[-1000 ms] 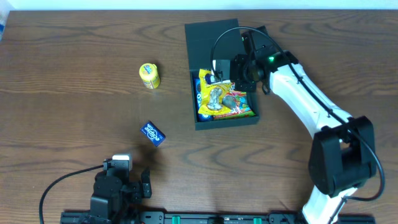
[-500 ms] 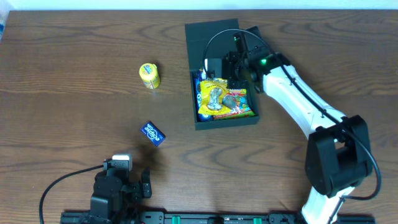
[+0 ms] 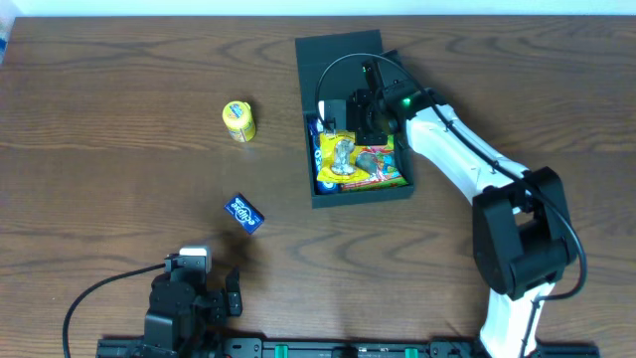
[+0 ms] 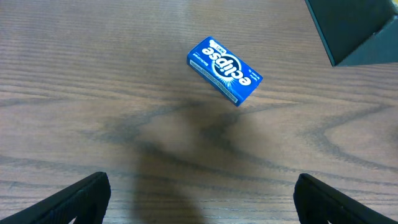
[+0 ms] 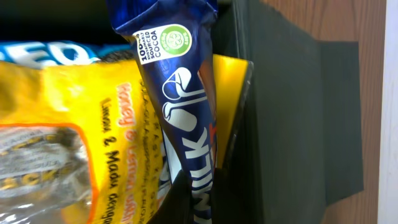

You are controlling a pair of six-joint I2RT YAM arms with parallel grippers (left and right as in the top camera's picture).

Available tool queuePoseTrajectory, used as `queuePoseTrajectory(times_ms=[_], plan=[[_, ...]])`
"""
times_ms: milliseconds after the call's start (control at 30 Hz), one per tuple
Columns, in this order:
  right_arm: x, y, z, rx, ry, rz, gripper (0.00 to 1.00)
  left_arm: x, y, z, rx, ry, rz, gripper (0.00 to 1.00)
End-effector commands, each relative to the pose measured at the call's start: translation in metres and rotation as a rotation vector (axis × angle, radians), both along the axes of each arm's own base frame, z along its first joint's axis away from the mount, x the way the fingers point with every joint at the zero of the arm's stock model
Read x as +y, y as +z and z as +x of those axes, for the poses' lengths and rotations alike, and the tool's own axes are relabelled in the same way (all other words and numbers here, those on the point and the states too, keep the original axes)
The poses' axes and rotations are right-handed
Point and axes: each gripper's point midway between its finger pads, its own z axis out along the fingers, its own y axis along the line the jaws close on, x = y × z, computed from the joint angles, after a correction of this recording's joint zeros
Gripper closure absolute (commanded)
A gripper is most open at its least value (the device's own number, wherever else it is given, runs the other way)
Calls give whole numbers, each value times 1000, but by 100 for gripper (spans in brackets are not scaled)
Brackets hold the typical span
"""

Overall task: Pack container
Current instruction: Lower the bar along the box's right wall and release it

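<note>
Directly below my right pincer (image 3: 362,107), clamped on a long dark-blue milk-chocolate packet (image 5: 186,106), sits the dark teal-green square cardboard container (image 3: 360,193), the packet's long axis running alongside its inner wall.

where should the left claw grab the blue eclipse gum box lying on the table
Probably across its two long edges at the middle, straight down from above. The Eclipse gum box lies flat on the table, clear all round and turned diagonally, so the open left claw should rotate to match.
</note>
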Motion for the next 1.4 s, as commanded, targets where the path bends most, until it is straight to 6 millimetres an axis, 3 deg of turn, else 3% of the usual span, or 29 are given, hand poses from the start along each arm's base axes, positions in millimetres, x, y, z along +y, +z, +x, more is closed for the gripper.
queuePoseTrajectory(times_ms=[0, 567, 633, 700, 833, 867, 1033, 1133, 1267, 1367], plan=[[-1, 6, 10, -39, -34, -20, 99, 8, -15, -11, 66, 32, 26, 5], [-10, 5, 17, -48, -118, -43, 98, 8, -15, -11, 66, 32, 26, 5], [-10, 5, 17, -40, -135, -34, 85, 8, -15, -11, 66, 32, 26, 5], [-10, 5, 17, -29, -161, -20, 51, 8, -15, -11, 66, 32, 26, 5], [-9, 7, 18, -19, -201, 6, 21, 8, -15, -11, 66, 32, 26, 5], [-7, 8, 19, -20, -213, 19, 6, 8, -15, -11, 66, 32, 26, 5], [0, 26, 20, -52, -208, 42, 1, 8, -15, -11, 66, 32, 26, 5], [7, 54, 16, -85, -222, 81, 1, 8, -15, -11, 66, 32, 26, 5], [15, 92, -4, -91, -241, 136, 1, 8, -15, -11, 66, 32, 26, 5], [19, 106, -21, -64, -252, 151, 1, 8, -15, -11, 66, 32, 26, 5]])
